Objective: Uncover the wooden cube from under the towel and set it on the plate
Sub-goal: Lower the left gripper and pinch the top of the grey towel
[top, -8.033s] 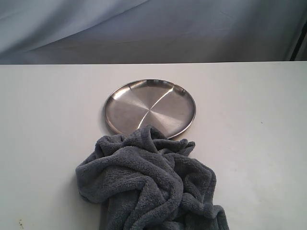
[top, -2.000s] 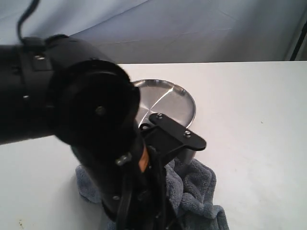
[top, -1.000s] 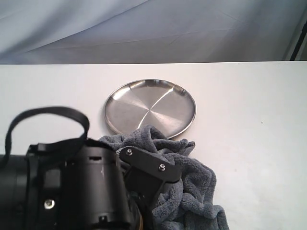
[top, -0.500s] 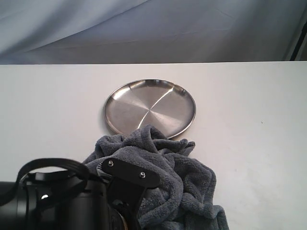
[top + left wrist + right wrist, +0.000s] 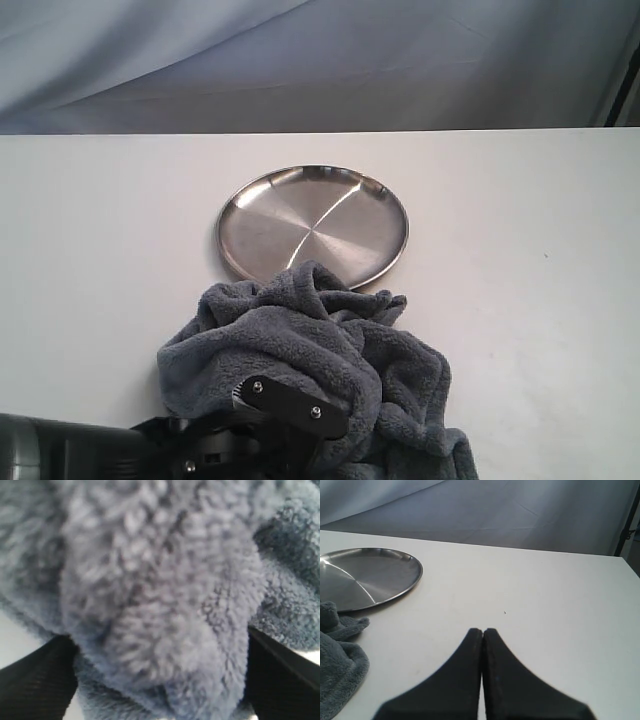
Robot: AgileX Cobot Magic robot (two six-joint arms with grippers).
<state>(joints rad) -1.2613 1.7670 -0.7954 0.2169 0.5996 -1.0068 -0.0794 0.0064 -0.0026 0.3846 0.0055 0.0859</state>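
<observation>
The dark blue-grey towel [image 5: 300, 350] lies bunched at the table's near edge, and its far fold overlaps the rim of the steel plate [image 5: 312, 225]. The wooden cube is hidden. In the exterior view my left arm [image 5: 285, 415] pushes into the towel's near side. My left gripper [image 5: 160, 680] is open, with a thick towel [image 5: 160, 580] fold between its wide-apart fingers [image 5: 35, 680]. My right gripper [image 5: 482, 632] is shut and empty, hovering over bare table to the right of the plate [image 5: 365, 577] and the towel [image 5: 337, 665].
The white table [image 5: 520, 300] stretches to both sides of the plate and towel. A grey-blue cloth backdrop [image 5: 400, 60] hangs behind its far edge. A dark stand [image 5: 627, 520] shows at the far right.
My left arm has dropped from the middle of the exterior view to its bottom edge, down into the towel's near side. The plate has not moved.
</observation>
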